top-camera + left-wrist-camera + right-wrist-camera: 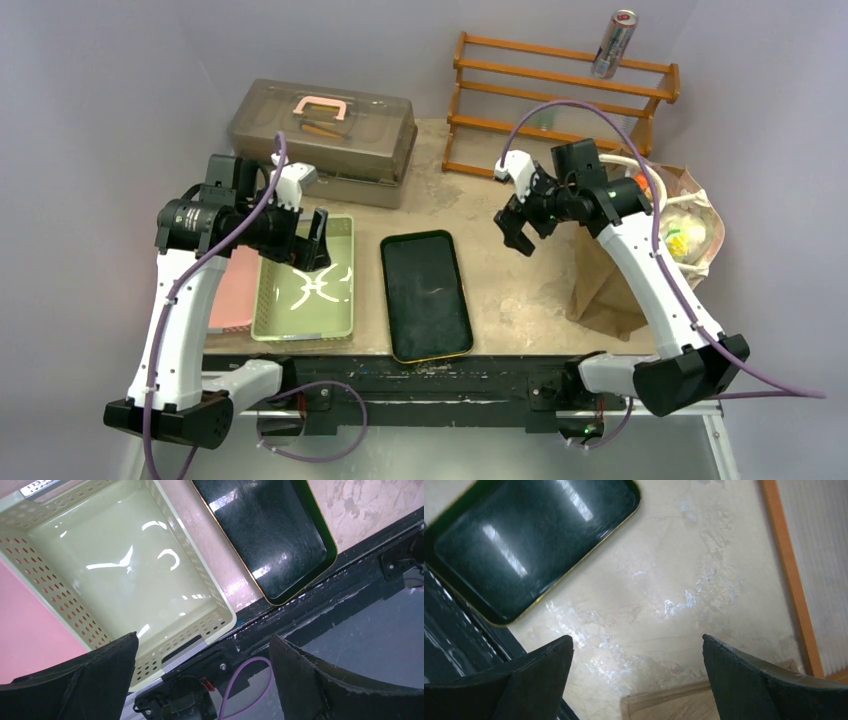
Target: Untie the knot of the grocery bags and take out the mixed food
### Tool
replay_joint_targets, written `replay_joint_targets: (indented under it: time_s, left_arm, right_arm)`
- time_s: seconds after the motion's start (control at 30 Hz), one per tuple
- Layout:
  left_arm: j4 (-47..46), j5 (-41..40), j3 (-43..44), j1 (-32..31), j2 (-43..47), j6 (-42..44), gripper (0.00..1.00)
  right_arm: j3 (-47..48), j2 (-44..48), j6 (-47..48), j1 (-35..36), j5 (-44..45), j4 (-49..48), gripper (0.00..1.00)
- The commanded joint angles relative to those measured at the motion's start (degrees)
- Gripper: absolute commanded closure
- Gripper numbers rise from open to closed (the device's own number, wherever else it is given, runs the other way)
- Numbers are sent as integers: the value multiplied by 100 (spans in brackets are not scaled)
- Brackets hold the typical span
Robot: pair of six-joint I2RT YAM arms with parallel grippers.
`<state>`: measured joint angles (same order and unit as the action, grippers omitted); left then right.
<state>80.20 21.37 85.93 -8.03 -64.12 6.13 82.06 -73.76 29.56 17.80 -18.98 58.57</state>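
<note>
The brown paper bag [603,287] stands at the right of the table, and its corner shows at the bottom of the right wrist view [684,704]. Inside it lies the crinkly transparent plastic bag [693,232], with orange and yellowish food blurred inside. A white loop handle [628,160] shows behind my right arm. My right gripper [513,231] is open and empty, hovering over bare table left of the paper bag; it also shows in the right wrist view [638,642]. My left gripper [312,243] is open and empty above the green basket [270,300]; it also shows in the left wrist view [205,645].
A black tray [426,295] lies in the middle, and a pink tray [232,290] lies left of the basket. A grey-brown lidded case [322,125] stands at the back left. A wooden rack [560,95] at the back right holds a silver can [614,43].
</note>
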Motion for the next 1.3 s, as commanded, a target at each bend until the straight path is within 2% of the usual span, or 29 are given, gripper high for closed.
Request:
replay_joint_targets:
  time_s: [0.0,0.13,0.23,0.4,0.53,0.73,0.93,1.07,1.2,1.27]
  left_arm:
    - [-175,18,131,100,95,-332,0]
    - [-205,514,215,100,204,-282,0]
    - [-216,793,286,100,167,-388,0]
    - [-265,998,212,393,145,-495,0]
    - [-306,1222,139,633,134,-537,0]
    - [-374,1210,139,650,62,-534,0]
    - [-363,1036,231,654,8,-505,0]
    - [-669,654,163,649,115,-438,0]
    - [-762,971,316,587,49,-75,0]
    - [-668,1048,598,162,-152,321,0]
  right_arm:
    - [-559,33,1632,358,12,277,1]
    - [-1198,-166,2676,1133,933,-120,1]
    - [-1519,-616,3074,1467,1102,-468,1]
    - [-2197,-1391,3281,1629,1204,-1225,1]
    - [-2352,-1919,2901,1850,1190,-2008,2]
    - [-2128,-2716,2105,2246,1217,-2748,2]
    - [-1363,-3216,1056,2568,894,-3082,2]
    - [-845,-3013,532,2566,462,-2861,2]
    - [-760,-2020,488,2337,518,-2258,2]
    - [-466,-1421,294,1879,417,-1737,2]
